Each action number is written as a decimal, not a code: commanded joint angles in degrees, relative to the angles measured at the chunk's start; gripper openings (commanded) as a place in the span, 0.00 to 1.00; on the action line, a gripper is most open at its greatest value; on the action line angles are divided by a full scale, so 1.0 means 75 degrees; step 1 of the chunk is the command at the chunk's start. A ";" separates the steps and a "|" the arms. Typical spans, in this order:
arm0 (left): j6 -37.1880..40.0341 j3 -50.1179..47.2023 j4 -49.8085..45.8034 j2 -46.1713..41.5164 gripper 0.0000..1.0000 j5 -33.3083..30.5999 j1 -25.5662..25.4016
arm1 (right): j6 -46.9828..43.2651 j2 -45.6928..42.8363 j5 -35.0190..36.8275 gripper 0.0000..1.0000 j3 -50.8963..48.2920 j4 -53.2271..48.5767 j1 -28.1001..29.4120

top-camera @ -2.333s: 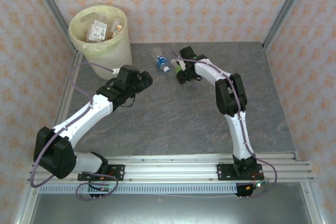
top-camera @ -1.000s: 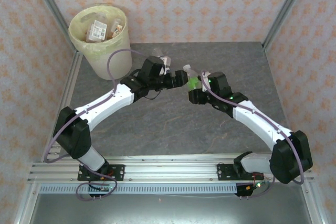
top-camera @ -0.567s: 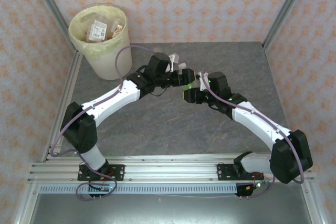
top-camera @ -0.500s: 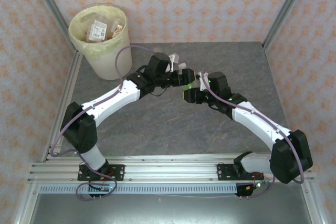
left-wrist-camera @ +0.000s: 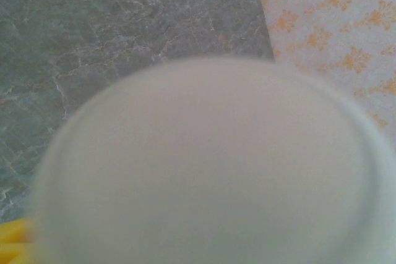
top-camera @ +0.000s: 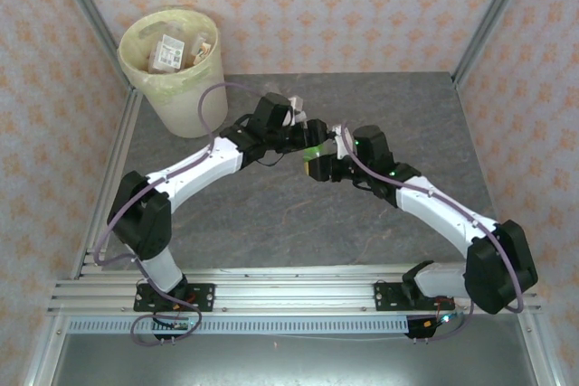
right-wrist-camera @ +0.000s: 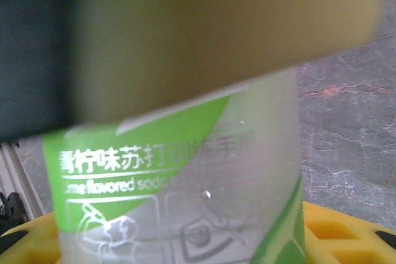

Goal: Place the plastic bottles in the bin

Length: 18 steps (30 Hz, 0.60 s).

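Over the middle of the grey worktop (top-camera: 271, 214), the two arms meet nose to nose around a single green-labelled bottle (top-camera: 315, 153), well apart from the bin (top-camera: 194, 97) at the far left corner. The right end effector (top-camera: 321, 167) grips the bottle: in its wrist view the clear body and green label stand between its yellow fingers (right-wrist-camera: 340, 233), with a dark, blurred shape, probably the other arm's tool, crossing the top of the picture. The left end effector (top-camera: 303, 137) is pressed up to the same bottle from the bin side. Its own camera looks onto a pale, round, out-of-focus surface, most likely the bottle's end, and whether its jaws have closed cannot be told from any view.

The step in hand looks like a hand-over, from the arm farther from the bin to the arm nearer it. The bin already holds what look like a few small packets or boxes. The next move calls for the left tool to take a firm hold before the right one lets go, then a swing back and left over the rim. A release made too soon would drop the bottle onto the worktop.
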 commanded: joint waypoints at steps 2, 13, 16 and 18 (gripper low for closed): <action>0.0618 0.0424 -0.0671 0.0182 0.69 -0.0064 -0.0082 | -0.0276 0.0220 -0.0235 0.45 0.0611 -0.0261 0.0040; 0.0552 0.0326 -0.0956 -0.0242 0.46 -0.0950 -0.0001 | -0.0406 0.0056 0.0039 0.84 0.0759 -0.0829 0.0040; 0.0325 0.0159 -0.0713 -0.0335 0.46 -0.0958 0.0114 | -0.0406 -0.0211 0.0305 0.99 0.0553 -0.0774 0.0040; 0.0264 0.0106 -0.0718 -0.0381 0.46 -0.1018 0.0153 | -0.0438 -0.0415 0.0548 0.99 0.0432 -0.0806 0.0040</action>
